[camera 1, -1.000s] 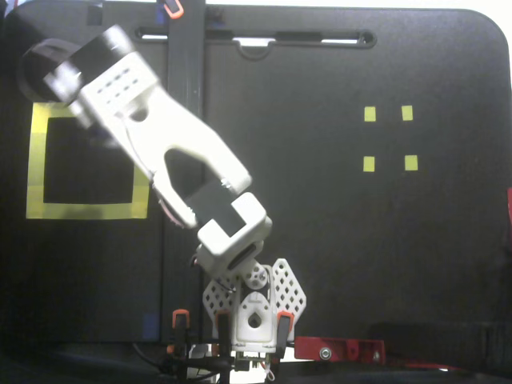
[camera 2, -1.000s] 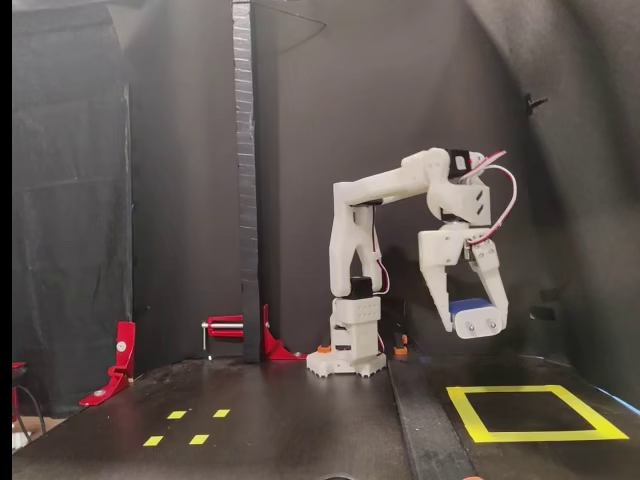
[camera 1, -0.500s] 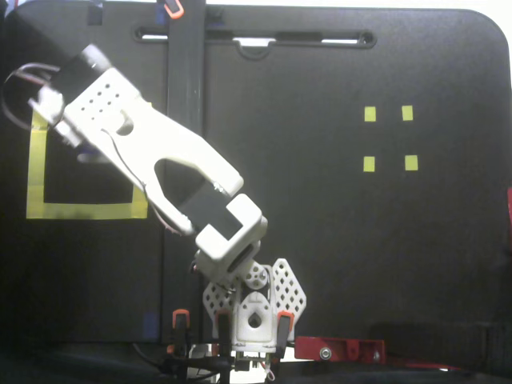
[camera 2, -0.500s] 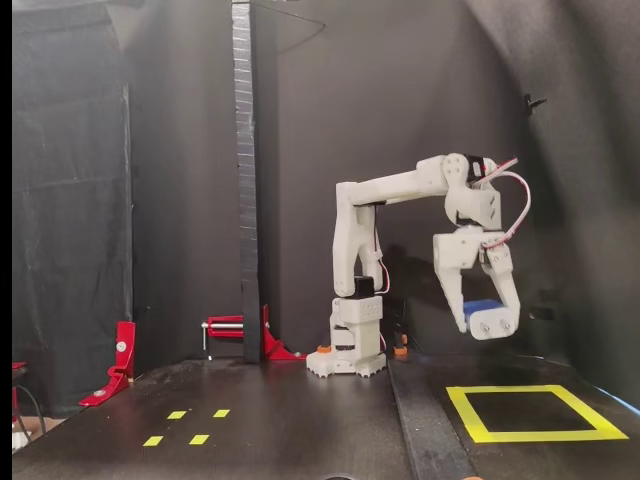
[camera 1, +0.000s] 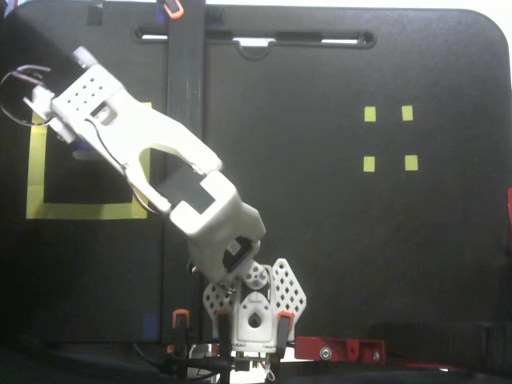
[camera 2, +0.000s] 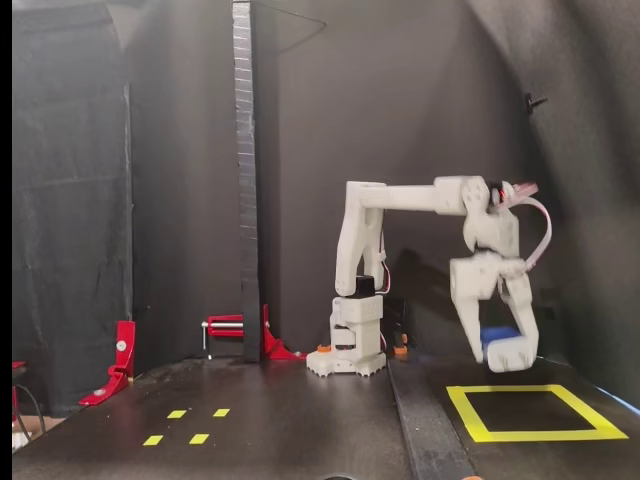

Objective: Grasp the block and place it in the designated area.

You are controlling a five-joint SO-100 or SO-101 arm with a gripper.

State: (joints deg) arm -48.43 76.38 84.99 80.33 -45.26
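Compared with half a second ago, we see the white two-finger gripper (camera 2: 505, 352) lower and further out from the base in the side-on fixed view, its forearm now stretched level, where earlier it sloped upward from the shoulder. The fingers (camera 2: 512, 353) are pinching the small dark-blue rounded block (camera 2: 495, 334), which hangs in the air above the far edge of the large square of wide yellow tape with a black interior (camera 2: 473, 418), clearly off the black surface (camera 2: 300, 430). A second ago the block was held noticeably higher and nearer the arm's column.

In the fixed view from above, the white arm (camera 1: 144, 152) has swung a little further toward the picture's left, and its elbow housing now sits slightly higher in the picture than before. The four small yellow square markers (camera 1: 389, 138) on the right have not shifted.

Much is hidden from us. From above, the arm's wrist covers most of the gripper, the block and the top edge of the tape square (camera 1: 36, 172), so only the left side, bottom strip and parts of the right side of the frame show. From the side, the block's white face shows between the fingers; only a sliver of blue is visible, slightly blurred, and we cannot make out any prongs.
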